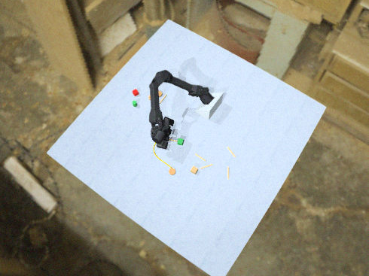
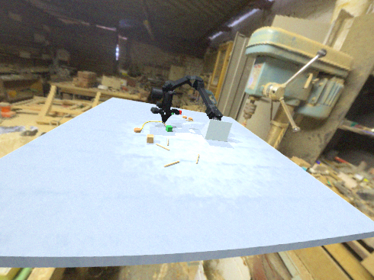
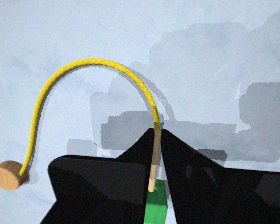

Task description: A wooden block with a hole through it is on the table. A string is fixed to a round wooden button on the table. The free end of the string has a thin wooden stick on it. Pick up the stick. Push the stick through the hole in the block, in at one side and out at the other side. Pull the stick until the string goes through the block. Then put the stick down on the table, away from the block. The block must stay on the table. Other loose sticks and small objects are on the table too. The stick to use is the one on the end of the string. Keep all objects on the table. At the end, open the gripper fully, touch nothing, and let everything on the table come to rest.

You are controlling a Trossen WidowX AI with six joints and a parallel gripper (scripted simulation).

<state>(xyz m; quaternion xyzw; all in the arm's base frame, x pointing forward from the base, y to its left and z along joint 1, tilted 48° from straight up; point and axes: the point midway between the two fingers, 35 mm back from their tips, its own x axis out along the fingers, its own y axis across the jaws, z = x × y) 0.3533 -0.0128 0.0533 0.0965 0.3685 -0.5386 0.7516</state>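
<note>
My gripper [image 1: 169, 139] [image 2: 165, 122] [image 3: 156, 132] is shut on the thin wooden stick [image 3: 154, 162] [image 1: 173, 141], at its string end, low over the table. The yellow string [image 3: 95, 62] [image 1: 158, 159] curves from the stick to the round wooden button [image 3: 10, 175] [image 1: 172, 171] [image 2: 137, 130]. A green block [image 1: 181, 141] [image 2: 169, 128] [image 3: 156, 209] stands on the table, in line with the stick. The stick's free tip shows at the block's near side in the wrist view. The fingers partly hide the block. I cannot see its hole clearly or tell whether the tip touches it.
A tan cube [image 1: 194, 170] [image 2: 149, 139] and several loose sticks [image 1: 231, 152] [image 2: 172, 164] lie beyond the green block. A red block [image 1: 135, 92], a small green piece [image 1: 135, 104] and round wooden pieces [image 1: 160, 93] lie near the arm. A pale wedge [image 2: 218, 130] stands by the arm's base.
</note>
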